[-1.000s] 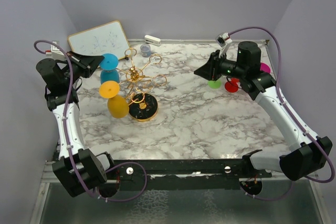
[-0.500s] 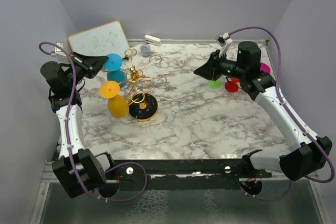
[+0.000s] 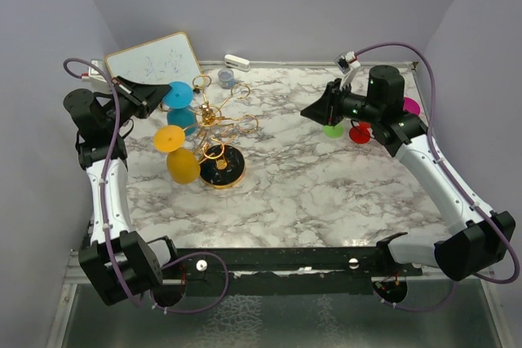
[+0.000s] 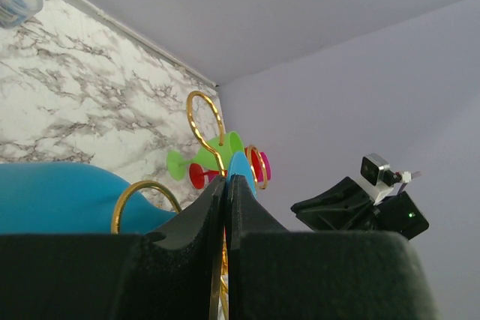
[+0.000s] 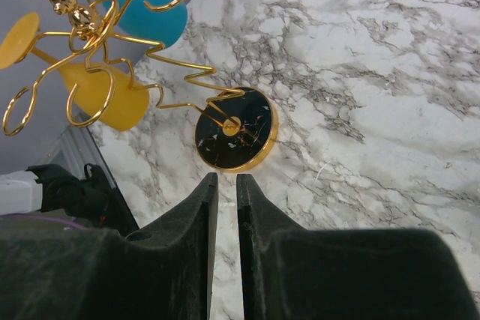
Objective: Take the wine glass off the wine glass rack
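We feared a snag toppling the rack: left fingers clamped the blue wine glass, right fingers ajar.

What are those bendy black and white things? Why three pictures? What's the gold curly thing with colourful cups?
Those are two robot arms bolted to a marble table. One picture looks down from above; the other two come from cameras on the wrists, so each shows its own claw close. The gold thing is a wine glass rack, with a blue wine glass and a yellow wine glass in its loops. The left claw is shut, seemingly pinching the blue one's foot. The right claw is open a crack and holds nothing. A green glass, a red glass and a pink glass sit to the right.
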`<state>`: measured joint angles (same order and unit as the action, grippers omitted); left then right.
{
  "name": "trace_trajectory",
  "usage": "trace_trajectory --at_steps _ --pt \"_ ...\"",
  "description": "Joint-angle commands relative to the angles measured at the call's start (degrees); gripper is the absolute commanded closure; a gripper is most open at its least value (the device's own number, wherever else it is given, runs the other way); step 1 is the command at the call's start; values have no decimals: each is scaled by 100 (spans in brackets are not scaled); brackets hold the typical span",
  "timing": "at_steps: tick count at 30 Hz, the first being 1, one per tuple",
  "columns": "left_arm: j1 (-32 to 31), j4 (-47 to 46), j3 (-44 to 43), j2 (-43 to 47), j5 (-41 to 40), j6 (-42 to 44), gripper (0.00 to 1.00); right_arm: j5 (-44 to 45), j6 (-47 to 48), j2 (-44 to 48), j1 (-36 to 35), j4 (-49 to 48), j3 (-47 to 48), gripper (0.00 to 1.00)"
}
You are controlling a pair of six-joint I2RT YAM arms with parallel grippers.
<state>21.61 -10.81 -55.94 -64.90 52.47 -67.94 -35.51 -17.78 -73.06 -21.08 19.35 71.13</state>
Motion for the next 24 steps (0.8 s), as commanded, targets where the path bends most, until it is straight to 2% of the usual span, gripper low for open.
trace_trajectory --at_steps 1,15,20,24 --pt "-64 -264 -395 -172 -203 20 100 -82 -37 169 -66 -170 -13 84" --pt "-135 -486 -859 -940 -684 166 100 -105 -43 187 -80 -179 23 84" --pt "-201 -1514 -1312 -1337 -919 -413 100 -267 -56 204 -73 -224 36 84" --pt "-479 -1912 -2280 -1796 -966 -349 100 -543 -55 276 -77 -378 10 83"
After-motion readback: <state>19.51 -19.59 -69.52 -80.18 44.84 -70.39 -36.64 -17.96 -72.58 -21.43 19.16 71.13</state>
